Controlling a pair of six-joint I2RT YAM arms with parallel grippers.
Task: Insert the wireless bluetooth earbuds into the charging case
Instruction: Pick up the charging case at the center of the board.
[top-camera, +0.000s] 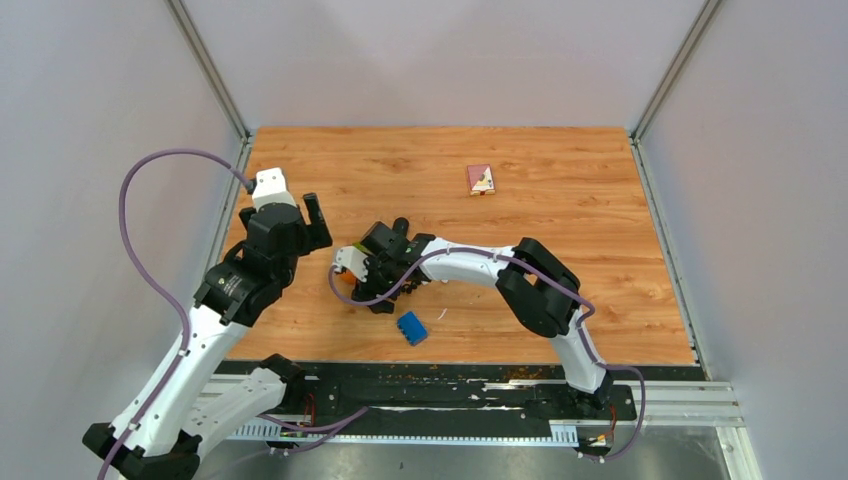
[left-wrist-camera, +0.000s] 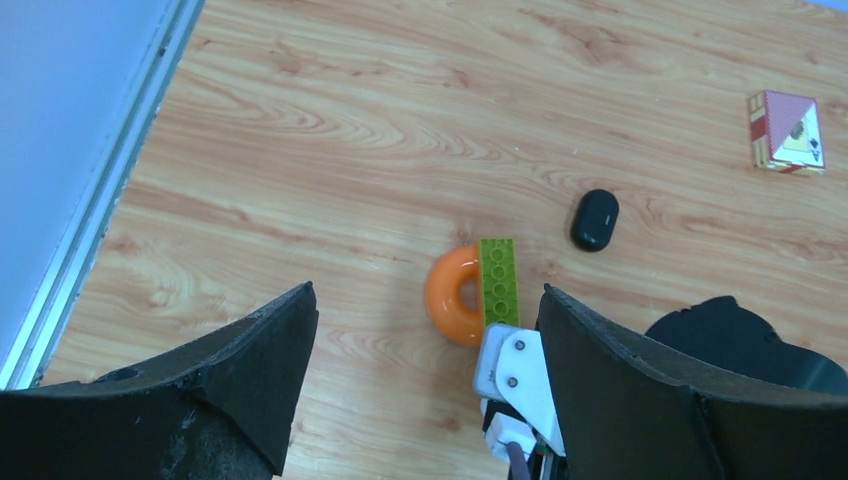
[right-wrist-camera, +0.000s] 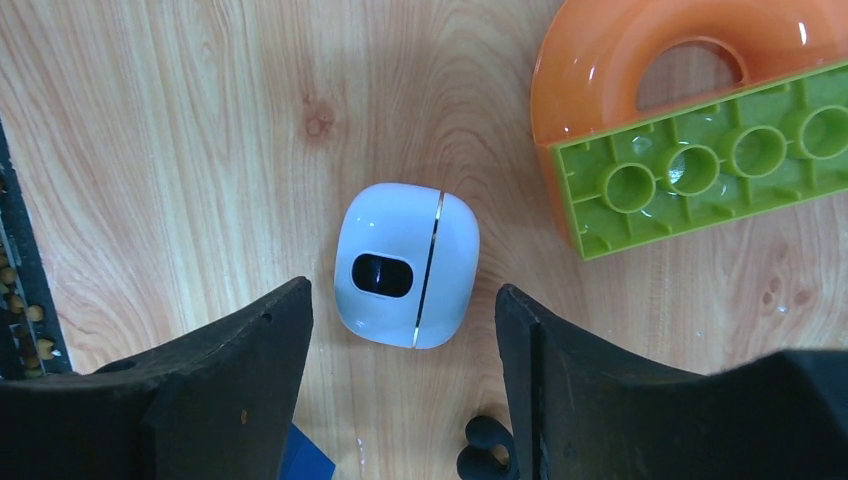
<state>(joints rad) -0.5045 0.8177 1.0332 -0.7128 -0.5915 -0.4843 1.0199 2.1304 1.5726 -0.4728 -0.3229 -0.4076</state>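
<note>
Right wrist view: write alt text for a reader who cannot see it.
A rounded white charging case lies on the wooden table between the black fingers of the open right gripper. At upper right, a green studded brick rests across an orange ring.

Two shut cases near the ring, buds not clearly seen

The white case (right-wrist-camera: 405, 265) is rounded and glossy, closed along a thin seam, with a dark oval on its face. It lies flat on the wood, apart from the orange ring (right-wrist-camera: 585, 70). The black case (left-wrist-camera: 594, 220), a smooth oval, lies shut just beyond the ring's other side. A small black lump (right-wrist-camera: 487, 447), possibly a bud, lies near the white case.
</note>
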